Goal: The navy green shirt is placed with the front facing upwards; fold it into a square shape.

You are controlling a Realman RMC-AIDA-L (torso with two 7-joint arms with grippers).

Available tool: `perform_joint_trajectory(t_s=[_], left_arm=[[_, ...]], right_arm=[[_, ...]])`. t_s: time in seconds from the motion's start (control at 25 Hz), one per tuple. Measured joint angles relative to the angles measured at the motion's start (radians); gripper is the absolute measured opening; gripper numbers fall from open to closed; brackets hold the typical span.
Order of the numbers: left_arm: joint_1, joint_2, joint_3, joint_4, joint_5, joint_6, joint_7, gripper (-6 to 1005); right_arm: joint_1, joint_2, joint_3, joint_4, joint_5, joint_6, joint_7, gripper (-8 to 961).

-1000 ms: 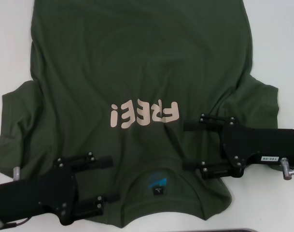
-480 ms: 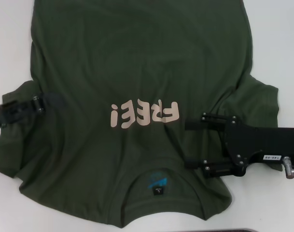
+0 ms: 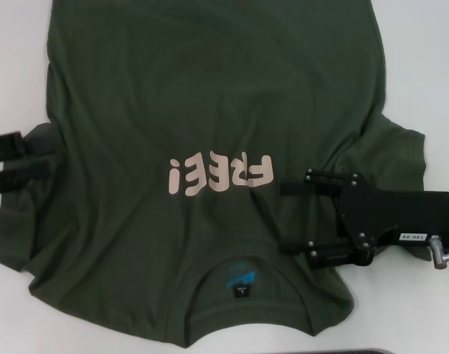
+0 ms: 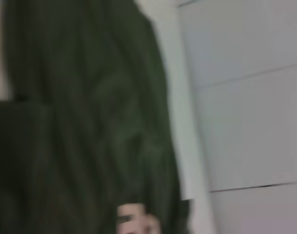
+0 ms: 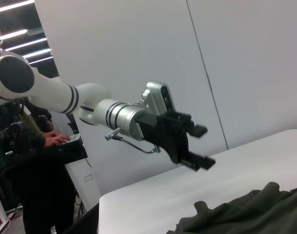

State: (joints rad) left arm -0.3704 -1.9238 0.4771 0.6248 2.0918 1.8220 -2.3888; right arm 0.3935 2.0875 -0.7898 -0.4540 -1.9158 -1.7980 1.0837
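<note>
The navy green shirt lies spread front-up on the white table, its collar toward me and the pale "FREE!" lettering upside down. My left gripper hangs open at the left sleeve, near the picture's left edge, holding nothing. The right wrist view shows this left gripper raised above the table, with a rumpled shirt edge below. My right gripper is open over the shirt's right shoulder, fingers pointing at the collar. The left wrist view shows blurred green cloth beside a pale surface.
Bare white table shows left and right of the shirt. A dark strip runs along the near edge. In the right wrist view a person stands at a laptop beyond the table's far end.
My left gripper left the spot beside the collar, swung up to the left sleeve and drew back toward the picture's left edge. The right gripper barely shifted.
</note>
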Motion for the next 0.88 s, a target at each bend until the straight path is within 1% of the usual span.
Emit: perform_joint_trajectory(t_s=[0.04,0.2,0.4,0.56,0.64,0.72,0.88], left_arm=[[0.0,0.004,-0.001,0.009,0.038,-0.012,-0.018,654],[-0.002,0.009,-0.001,0.031,0.112,-0.035,-0.044,654],[0.005,0.019,-0.026,0.039,0.129,-0.051,-0.056,654],[0.022,0.035,-0.071,0.04,0.133,-0.084,-0.062,653],[0.033,0.042,-0.078,0.041,0.14,-0.101,-0.065,653],[0.039,0.046,-0.084,0.041,0.165,-0.124,-0.071,653],[0.04,0.047,-0.093,0.041,0.239,-0.166,-0.093,653]], right_arm=[[0.001,0.0,0.0,0.0,0.0,0.001,0.0,914],[0.003,0.001,-0.001,0.0,0.0,0.003,0.0,914],[0.004,0.002,0.0,0.0,0.0,0.005,0.001,914],[0.001,0.0,0.0,0.001,-0.003,0.006,0.004,915],[-0.002,0.0,0.0,0.002,-0.002,0.006,0.004,915],[-0.004,0.0,0.0,0.002,-0.002,0.006,0.004,915],[-0.005,0.001,0.0,0.003,-0.002,0.006,0.004,915]])
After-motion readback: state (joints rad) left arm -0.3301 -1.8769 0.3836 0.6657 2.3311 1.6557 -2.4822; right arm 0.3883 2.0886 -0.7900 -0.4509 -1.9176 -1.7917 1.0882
